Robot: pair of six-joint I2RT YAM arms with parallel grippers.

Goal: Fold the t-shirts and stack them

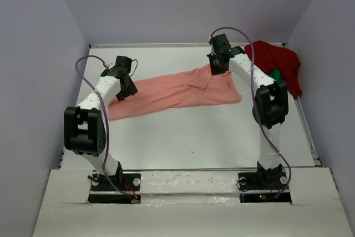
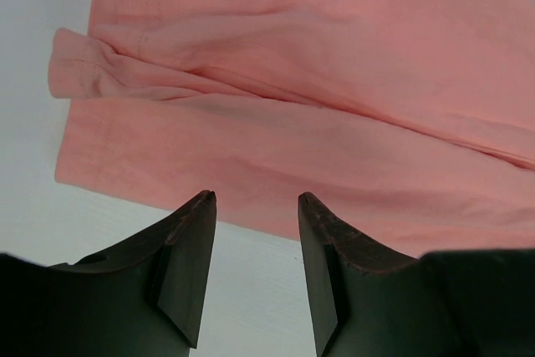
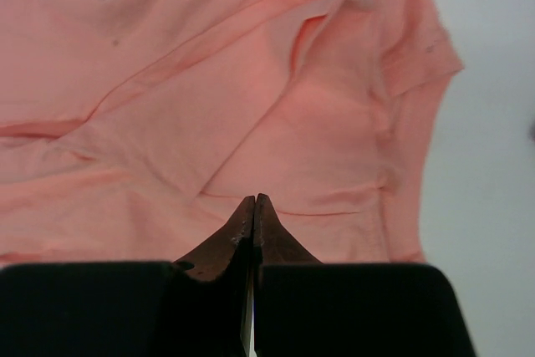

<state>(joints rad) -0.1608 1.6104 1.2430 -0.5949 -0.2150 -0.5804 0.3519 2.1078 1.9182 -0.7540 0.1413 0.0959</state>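
A salmon-pink t-shirt (image 1: 177, 92) lies spread across the middle of the white table (image 1: 194, 142), wrinkled, one sleeve folded over. My left gripper (image 1: 127, 89) hovers at the shirt's left end, open. In the left wrist view its tips (image 2: 257, 198) straddle the near edge of the shirt (image 2: 334, 81) with nothing between them. My right gripper (image 1: 218, 69) hovers over the shirt's far right edge. In the right wrist view its fingers (image 3: 254, 200) are pressed together above the pink cloth (image 3: 209, 106). A dark red t-shirt (image 1: 274, 59) is bunched at the back right, with a bit of green t-shirt (image 1: 275, 74) under it.
Pale walls close the table in at the left, back and right. A raised white rim (image 1: 308, 131) runs along the right side. The arm bases (image 1: 116, 184) stand on the near ledge. A small dark speck (image 1: 192, 151) lies on the table in front of the shirt.
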